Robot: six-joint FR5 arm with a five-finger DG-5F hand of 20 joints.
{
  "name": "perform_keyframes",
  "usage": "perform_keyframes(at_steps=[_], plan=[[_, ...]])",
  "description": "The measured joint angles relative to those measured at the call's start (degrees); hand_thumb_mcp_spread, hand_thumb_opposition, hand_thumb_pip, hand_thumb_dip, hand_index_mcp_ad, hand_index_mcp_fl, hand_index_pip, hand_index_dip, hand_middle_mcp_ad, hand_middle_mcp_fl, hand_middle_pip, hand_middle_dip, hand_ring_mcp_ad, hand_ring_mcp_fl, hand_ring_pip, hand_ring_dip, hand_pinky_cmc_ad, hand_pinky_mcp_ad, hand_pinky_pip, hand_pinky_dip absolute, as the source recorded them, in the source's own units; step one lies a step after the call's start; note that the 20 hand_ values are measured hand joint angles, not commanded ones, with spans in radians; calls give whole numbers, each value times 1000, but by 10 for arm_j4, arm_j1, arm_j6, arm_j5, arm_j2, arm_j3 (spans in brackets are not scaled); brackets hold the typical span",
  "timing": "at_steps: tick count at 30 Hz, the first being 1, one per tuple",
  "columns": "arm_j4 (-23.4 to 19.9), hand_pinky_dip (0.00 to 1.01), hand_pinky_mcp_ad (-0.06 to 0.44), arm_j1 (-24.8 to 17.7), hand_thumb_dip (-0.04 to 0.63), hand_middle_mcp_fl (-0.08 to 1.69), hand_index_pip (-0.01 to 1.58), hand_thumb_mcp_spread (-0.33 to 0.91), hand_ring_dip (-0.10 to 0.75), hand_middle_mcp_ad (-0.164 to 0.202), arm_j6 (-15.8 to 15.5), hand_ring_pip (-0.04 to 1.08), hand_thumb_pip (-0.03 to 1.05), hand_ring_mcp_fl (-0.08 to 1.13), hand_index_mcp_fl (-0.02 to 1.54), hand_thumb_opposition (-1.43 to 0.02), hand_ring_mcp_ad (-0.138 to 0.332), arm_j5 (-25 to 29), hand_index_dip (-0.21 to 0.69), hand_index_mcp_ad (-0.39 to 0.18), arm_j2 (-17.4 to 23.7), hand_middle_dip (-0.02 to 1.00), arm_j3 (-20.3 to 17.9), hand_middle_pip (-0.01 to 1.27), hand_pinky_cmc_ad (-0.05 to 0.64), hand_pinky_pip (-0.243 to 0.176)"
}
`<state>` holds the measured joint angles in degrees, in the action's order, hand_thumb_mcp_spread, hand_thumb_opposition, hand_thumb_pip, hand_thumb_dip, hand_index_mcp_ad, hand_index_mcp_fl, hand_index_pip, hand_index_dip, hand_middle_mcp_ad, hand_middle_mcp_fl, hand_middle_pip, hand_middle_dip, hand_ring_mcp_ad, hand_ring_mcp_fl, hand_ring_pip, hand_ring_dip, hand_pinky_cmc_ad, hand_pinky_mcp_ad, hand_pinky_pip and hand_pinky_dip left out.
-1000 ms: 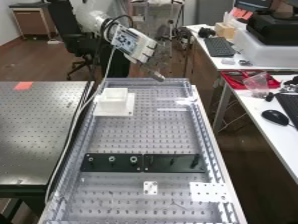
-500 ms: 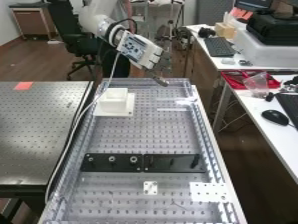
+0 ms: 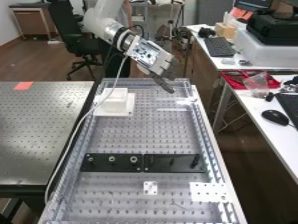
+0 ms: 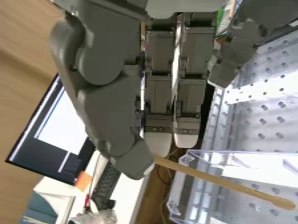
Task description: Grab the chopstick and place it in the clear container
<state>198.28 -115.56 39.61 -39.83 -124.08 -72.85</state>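
The hand [image 3: 161, 67] is above the far end of the perforated bench, its fingertips slanting down to the right. In the wrist view, the hand [image 4: 114, 117] pinches one end of a light wooden chopstick [image 4: 223, 182] between thumb and fingertips. The chopstick's free end sticks out over a clear container [image 4: 258, 159] with a transparent rim, with some height between them that I cannot judge. Pale, see-through edges of the container [image 3: 174, 109] show at the bench's far right, just below the hand.
A white block on a plate [image 3: 115, 103] stands at the far left of the bench. Two black plates [image 3: 143, 163] lie across its middle, with small white plates [image 3: 209, 192] nearer. A side desk [image 3: 265, 118] with a mouse and keyboard runs along the right.
The hand has moved right and lower in the high view, toward the far right of the bench. Its fingertips have come down over the bench's far end. The things on the bench have stayed put.
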Motion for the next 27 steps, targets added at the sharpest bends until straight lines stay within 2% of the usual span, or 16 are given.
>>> perform_keyframes(at_steps=[4, 14, 27], plan=[[21, 180, 253, 7, 284, 1011, 1089, 731, 443, 21, -10, 77, 499, 991, 866, -1051, 19, -15, 49, -38, -14, 693, 21, 606, 487, 110], [99, 180, 250, 22, 284, 1075, 1087, 698, 443, 26, -3, 73, 499, 1000, 874, -1084, 21, -44, 49, -45, -46, 649, 74, 604, 482, 110], [125, 180, 250, 22, 284, 1073, 1066, 698, 443, 28, -8, 72, 499, 1000, 887, -1084, 23, -47, 52, -51, -63, 644, 100, 606, 476, 110]])
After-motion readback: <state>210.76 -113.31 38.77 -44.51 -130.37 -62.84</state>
